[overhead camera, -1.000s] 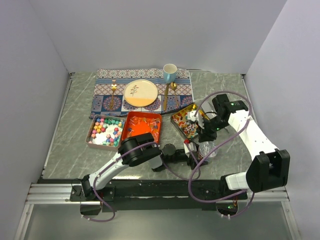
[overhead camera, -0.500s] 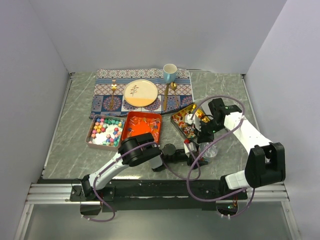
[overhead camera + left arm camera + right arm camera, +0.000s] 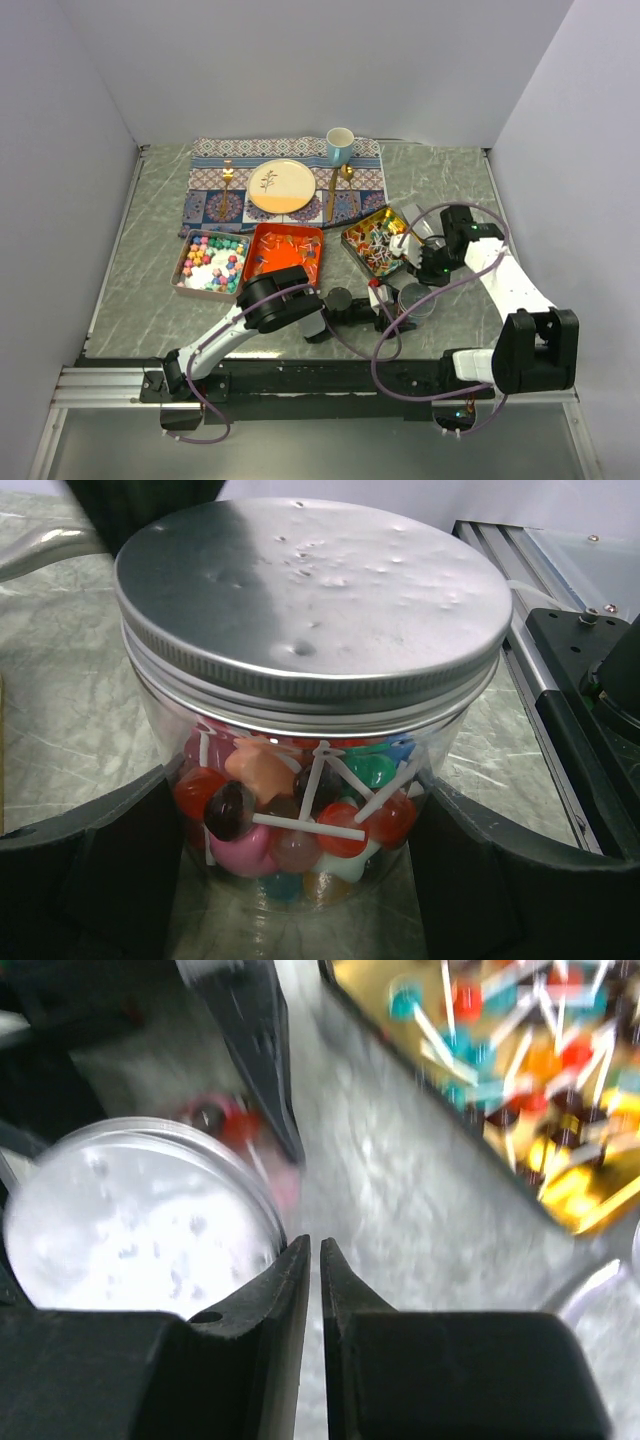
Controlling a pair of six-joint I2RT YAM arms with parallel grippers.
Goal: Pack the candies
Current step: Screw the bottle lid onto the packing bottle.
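My right gripper (image 3: pixel 311 1260): fingers pressed together on nothing, over the table (image 3: pixel 400 1180) between the jar (image 3: pixel 140 1220) and the gold tin (image 3: pixel 545 1222); my left gripper (image 3: pixel 295 820): spread wide, clasping the lidded jar by its sides; candies (image 3: pixel 262 825) fill the jar; more lie in the gold tin, the orange tin (image 3: pixel 262 228) and the pink tin (image 3: pixel 180 268).
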